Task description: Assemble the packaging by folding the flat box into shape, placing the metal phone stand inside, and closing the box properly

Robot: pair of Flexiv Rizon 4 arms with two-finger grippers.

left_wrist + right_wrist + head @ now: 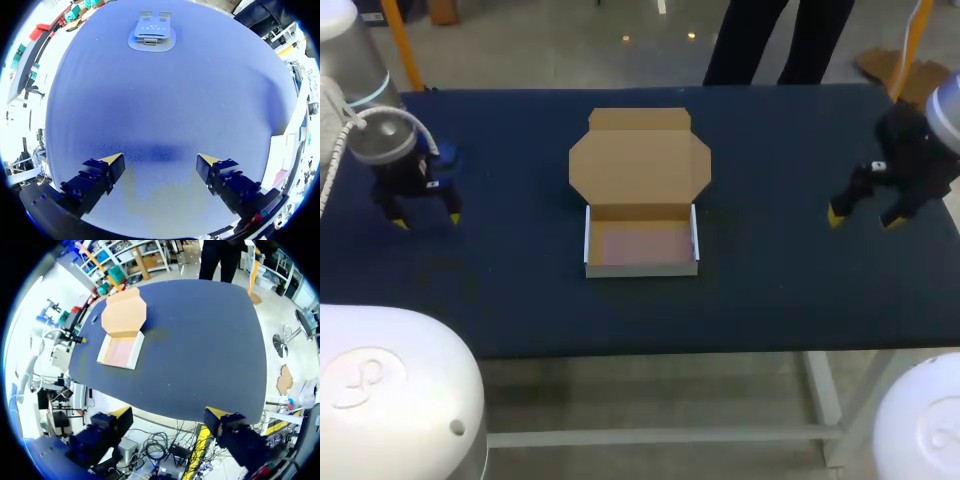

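Note:
The cardboard box (640, 243) sits at the table's middle, folded into a shallow tray with white outer walls and a pinkish inside. Its brown lid (640, 160) lies open and flat behind the tray. In the right wrist view the box (121, 342) lies far ahead of the right gripper. The metal phone stand (151, 34) lies flat on the cloth, well ahead of my left gripper (160, 161), which is open and holds nothing. In the head view my left gripper (427, 219) hovers at the table's left. My right gripper (864, 218) is at the right, also open (169, 414) and holding nothing.
The table (770, 290) is covered in dark blue cloth. Wide bare cloth lies between each gripper and the box. The right gripper hangs near the table's right edge (165, 415).

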